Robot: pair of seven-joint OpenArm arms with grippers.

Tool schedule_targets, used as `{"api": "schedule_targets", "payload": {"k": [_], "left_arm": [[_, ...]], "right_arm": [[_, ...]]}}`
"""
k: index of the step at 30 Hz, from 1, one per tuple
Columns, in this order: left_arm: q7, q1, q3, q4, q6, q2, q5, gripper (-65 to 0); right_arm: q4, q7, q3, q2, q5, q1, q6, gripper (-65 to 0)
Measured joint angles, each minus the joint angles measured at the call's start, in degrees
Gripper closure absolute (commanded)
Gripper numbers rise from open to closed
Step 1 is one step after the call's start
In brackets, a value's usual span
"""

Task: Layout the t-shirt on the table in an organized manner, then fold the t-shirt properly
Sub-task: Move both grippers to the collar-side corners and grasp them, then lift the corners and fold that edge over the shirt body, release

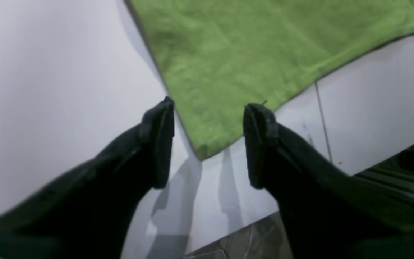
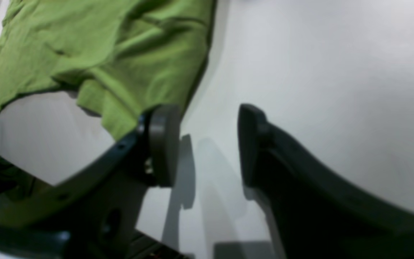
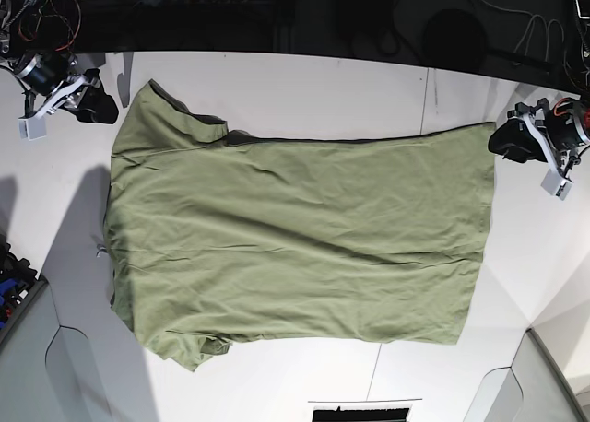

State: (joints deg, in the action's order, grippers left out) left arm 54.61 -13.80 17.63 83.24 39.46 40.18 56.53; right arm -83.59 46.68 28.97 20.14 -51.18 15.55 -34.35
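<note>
T-shirt (image 3: 295, 242) lies spread flat across the middle of the table (image 3: 304, 86), long axis left to right in base view, sleeves toward 9 o'clock and hem toward 3 o'clock. Layout looks mostly done; judged step: pick up the far corners to start the fold.

Left gripper (image 1: 208, 144): jaws apart, empty, straddling the hem corner well above the table. Right gripper (image 2: 203, 144): jaws apart, empty; one finger sits at the sleeve edge, the gap itself over bare white surface.

To do it well: lower both until a finger slides under the fabric, pinch only the corner layers, and lift both ends together so the cloth stays taut.

The upper sleeve near 10 o'clock is rumpled; the lower sleeve at 7 o'clock is curled under. Smooth these first.

Open room: wide bare strip along 12 o'clock, about as wide at 6 o'clock. Table edge is close behind the left gripper at 3 o'clock.
</note>
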Motion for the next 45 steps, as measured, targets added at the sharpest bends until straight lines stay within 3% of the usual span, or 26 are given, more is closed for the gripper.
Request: {"api": "schedule_targets", "payload": {"k": [6,14,23,29,31,34,38,45], "left_arm": [[-3.6,0.0,0.0,-2.4,-1.5,0.0,-5.0,-33.8],[-4.1,0.2,0.2,-8.0,-1.0,-0.4,-1.7,-33.8],[-4.2,0.5,-3.6,-7.8,0.5,-2.1,0.0,-33.7],[-4.7,0.5,-5.0,-7.6,0.7,-1.9,0.6,-33.5],[-5.2,0.5,-5.1,-7.6,0.7,-1.9,0.5,-28.4],[-5.3,0.5,-5.3,-7.7,0.7,-2.0,-0.2,-12.4],[-5.3,0.3,-5.6,-7.8,0.7,-2.3,1.7,0.0],[-2.1,0.0,-5.6,-5.5,0.4,-2.2,1.9,0.0]], "right_arm": [[0.0,0.0,-0.1,0.0,-0.2,0.0,-0.2,-27.8],[-1.2,-0.1,-3.9,0.0,-0.2,-0.3,-0.2,-27.8],[-1.9,-0.2,-5.2,-5.6,0.7,-1.1,-0.4,-27.8],[-1.9,-1.6,-5.2,-6.7,1.3,-1.1,-0.4,-26.2],[-1.9,-1.9,-5.2,-6.7,2.7,-1.6,-0.4,-16.5],[-1.7,-1.5,-5.2,-6.7,4.0,-2.1,-0.2,0.0],[-1.7,-1.4,-5.3,-6.7,3.9,-2.3,-0.2,0.0],[-2.0,-1.1,-5.3,-6.6,4.5,-2.3,-0.2,0.0]]}}
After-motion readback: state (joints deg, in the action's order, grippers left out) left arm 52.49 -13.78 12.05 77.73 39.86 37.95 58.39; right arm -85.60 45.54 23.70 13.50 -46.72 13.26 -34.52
